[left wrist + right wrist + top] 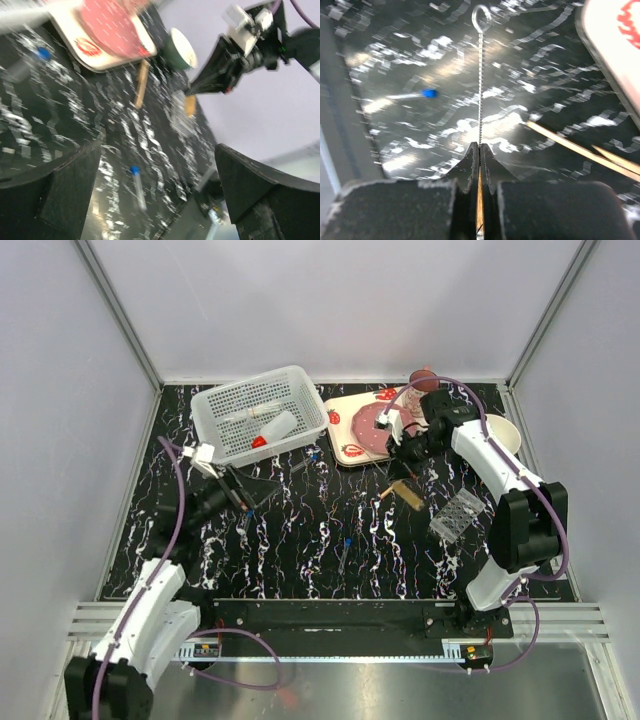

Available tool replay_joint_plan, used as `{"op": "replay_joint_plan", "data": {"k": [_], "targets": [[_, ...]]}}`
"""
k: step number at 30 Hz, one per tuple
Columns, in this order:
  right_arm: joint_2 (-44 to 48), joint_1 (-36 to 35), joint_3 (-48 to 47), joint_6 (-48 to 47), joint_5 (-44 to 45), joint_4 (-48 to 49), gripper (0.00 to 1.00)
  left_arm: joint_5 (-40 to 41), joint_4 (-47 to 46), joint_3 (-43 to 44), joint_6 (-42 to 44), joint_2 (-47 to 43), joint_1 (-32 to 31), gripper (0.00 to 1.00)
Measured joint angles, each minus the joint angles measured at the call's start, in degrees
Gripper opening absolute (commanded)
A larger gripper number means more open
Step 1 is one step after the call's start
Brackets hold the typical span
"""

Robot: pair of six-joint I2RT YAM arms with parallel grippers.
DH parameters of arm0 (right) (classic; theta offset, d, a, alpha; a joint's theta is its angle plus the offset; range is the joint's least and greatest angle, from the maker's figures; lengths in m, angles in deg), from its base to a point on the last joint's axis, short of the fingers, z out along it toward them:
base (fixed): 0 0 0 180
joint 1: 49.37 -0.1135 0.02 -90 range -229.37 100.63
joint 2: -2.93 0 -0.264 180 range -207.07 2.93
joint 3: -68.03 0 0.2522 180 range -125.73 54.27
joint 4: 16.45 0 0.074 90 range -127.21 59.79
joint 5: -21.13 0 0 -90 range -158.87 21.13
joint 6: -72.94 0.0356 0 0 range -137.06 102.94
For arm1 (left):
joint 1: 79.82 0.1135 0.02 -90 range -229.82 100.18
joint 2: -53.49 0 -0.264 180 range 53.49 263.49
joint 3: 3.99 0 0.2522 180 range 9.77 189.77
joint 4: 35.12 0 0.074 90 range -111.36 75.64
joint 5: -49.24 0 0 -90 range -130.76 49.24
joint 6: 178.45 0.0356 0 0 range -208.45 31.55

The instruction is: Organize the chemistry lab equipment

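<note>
Now: right jaws clamped on wooden-handled tool, wire loop pointing forward over bench. Left jaws wide apart, gripping nothing; blue-capped vial lying on bench, seen between them. Clear grid rack on bench near right arm; white squeeze bottle in white basket, back left.

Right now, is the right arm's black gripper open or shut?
Shut: the right gripper pinches a thin twisted metal wire with a ring end.
</note>
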Motion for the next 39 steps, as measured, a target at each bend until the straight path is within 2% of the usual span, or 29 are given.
{"op": "replay_joint_plan", "data": {"k": [3,7,11,15,20,28,31,32,35,36,39], "targets": [[-0.1,-0.2,0.0,4.2,-9.5,-2.6,0.01,2.3,-8.8,-3.8,-8.3,3.1,-9.0,0.96],[-0.2,-0.3,0.0,7.5,-18.3,-5.0,0.01,8.7,-19.2,-4.0,-13.0,7.9,-21.2,0.88],[-0.2,-0.3,1.5,9.7,-24.4,-5.1,0.02,14.5,-28.0,-2.3,-14.9,16.5,-27.3,0.79],[-0.2,-0.3,4.2,11.5,-27.8,-4.5,0.02,18.4,-31.5,1.9,-15.2,25.6,-32.5,0.69],[-0.2,-0.3,5.7,12.9,-30.1,-3.5,0.02,22.0,-32.3,9.4,-13.1,34.2,-36.9,0.58],[0.5,-0.3,7.4,14.1,-32.0,-1.7,0.02,26.6,-28.3,18.8,-9.0,42.4,-40.4,0.41],[0.8,-0.3,7.4,14.2,-32.3,-1.5,0.02,28.3,-25.0,21.1,-7.3,44.2,-41.6,0.3],[0.8,-0.3,7.4,14.3,-32.5,-1.4,0.02,29.1,-23.5,22.0,-6.4,44.6,-42.2,0.21],[1.0,-0.3,7.5,14.3,-33.1,-1.4,0.02,30.9,-20.6,23.9,-4.5,45.1,-43.8,0.08],[1.1,-0.3,7.6,14.4,-33.1,-1.4,0.02,31.6,-20.0,24.2,-3.6,45.1,-44.1,0.0],[1.3,-0.3,7.7,14.5,-33.2,-1.2,0.06,32.3,-19.3,24.4,-2.9,45.1,-44.3,0.0]]}}
